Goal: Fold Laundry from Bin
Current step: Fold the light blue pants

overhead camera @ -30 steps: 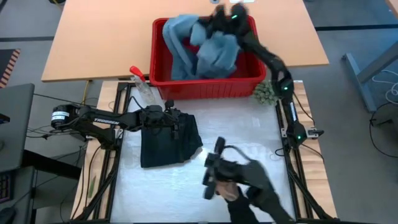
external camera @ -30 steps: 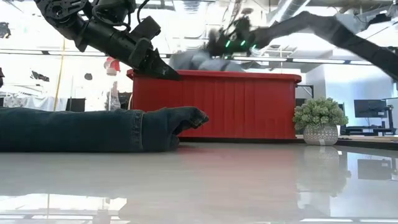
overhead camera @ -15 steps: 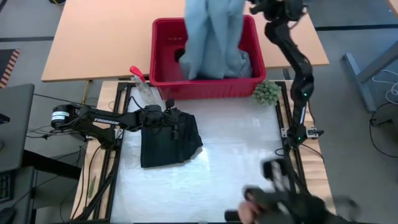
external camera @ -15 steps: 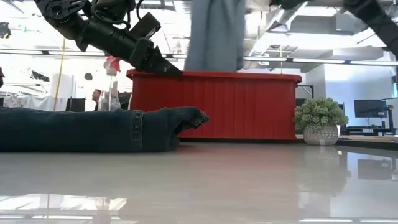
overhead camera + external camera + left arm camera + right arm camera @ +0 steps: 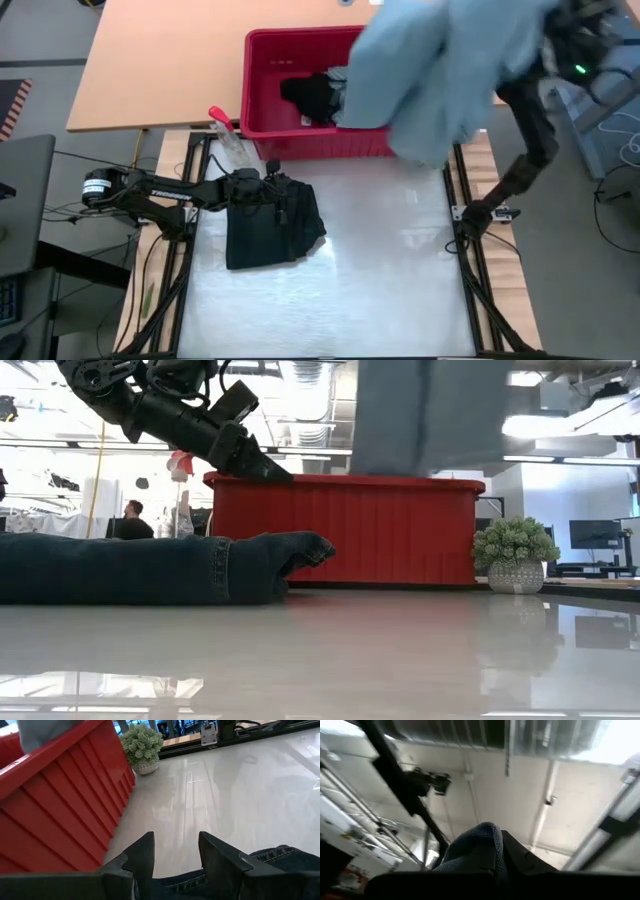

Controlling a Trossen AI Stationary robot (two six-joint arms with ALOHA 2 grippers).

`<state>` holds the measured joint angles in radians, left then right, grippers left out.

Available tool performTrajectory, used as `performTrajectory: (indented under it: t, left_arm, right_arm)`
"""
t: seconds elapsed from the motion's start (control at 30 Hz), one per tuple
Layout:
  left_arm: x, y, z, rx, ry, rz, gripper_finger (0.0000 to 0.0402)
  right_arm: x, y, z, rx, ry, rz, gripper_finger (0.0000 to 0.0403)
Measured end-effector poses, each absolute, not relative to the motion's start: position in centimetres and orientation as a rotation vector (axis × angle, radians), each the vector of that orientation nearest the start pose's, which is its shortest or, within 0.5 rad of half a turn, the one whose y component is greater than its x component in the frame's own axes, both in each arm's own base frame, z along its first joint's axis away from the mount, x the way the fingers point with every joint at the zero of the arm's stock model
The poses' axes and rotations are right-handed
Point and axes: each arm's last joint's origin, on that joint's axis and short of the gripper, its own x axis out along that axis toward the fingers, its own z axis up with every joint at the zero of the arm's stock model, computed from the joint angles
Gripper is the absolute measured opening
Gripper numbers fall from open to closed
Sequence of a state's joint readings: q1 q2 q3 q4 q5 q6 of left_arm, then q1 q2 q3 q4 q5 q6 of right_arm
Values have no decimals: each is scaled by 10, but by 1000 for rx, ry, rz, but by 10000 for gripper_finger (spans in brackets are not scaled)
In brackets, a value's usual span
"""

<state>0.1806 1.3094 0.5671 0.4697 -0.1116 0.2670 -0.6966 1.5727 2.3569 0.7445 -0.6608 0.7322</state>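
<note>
One light blue garment [image 5: 440, 70] hangs from the right gripper [image 5: 485, 850], its fingers clamped on it, high above the red bin [image 5: 262, 100] at the worktop's far edge. It should clear the rim before lowering. The left gripper [image 5: 175, 855], fingers apart, hovers over dark jeans [image 5: 270, 225] near the left edge.

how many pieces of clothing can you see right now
3. Light blue garment hangs from the raised right gripper; dark jeans lie on the table under the left gripper; a black piece sits in the bin. More may be hidden there.
</note>
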Motion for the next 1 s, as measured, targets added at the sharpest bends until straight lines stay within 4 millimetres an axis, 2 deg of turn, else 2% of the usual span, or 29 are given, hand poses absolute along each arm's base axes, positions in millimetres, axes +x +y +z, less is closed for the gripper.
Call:
performTrajectory:
  t: [0.17, 0.23, 0.33, 0.43, 0.6, 0.73, 0.83, 0.9, 1.0]
  left_arm:
    - [261, 51, 211, 229, 310, 255, 143]
    - [261, 51, 211, 218, 308, 257, 143]
    - [261, 51, 211, 175, 303, 263, 143]
    - [261, 51, 210, 111, 302, 272, 143]
    - [260, 47, 207, 32, 323, 269, 143]
    - [260, 42, 202, -8, 368, 259, 143]
    - [259, 39, 199, -28, 407, 255, 143]
    - [258, 37, 197, -48, 427, 252, 143]
    - [257, 33, 194, -52, 459, 239, 143]
  right_arm:
    - [99, -39, 683, -348, -1152, 536, 29]
    - [90, -27, 684, -363, -1174, 585, 29]
    - [88, -16, 684, -384, -1153, 666, 29]
    - [102, -15, 681, -403, -1030, 728, 29]
    - [163, -36, 662, -293, -715, 691, 29]
    - [217, -62, 628, -110, -391, 627, 29]
    - [251, -75, 584, 23, -70, 642, 29]
    - [259, -76, 547, 65, 169, 661, 29]
    - [263, -72, 492, 29, 556, 680, 29]
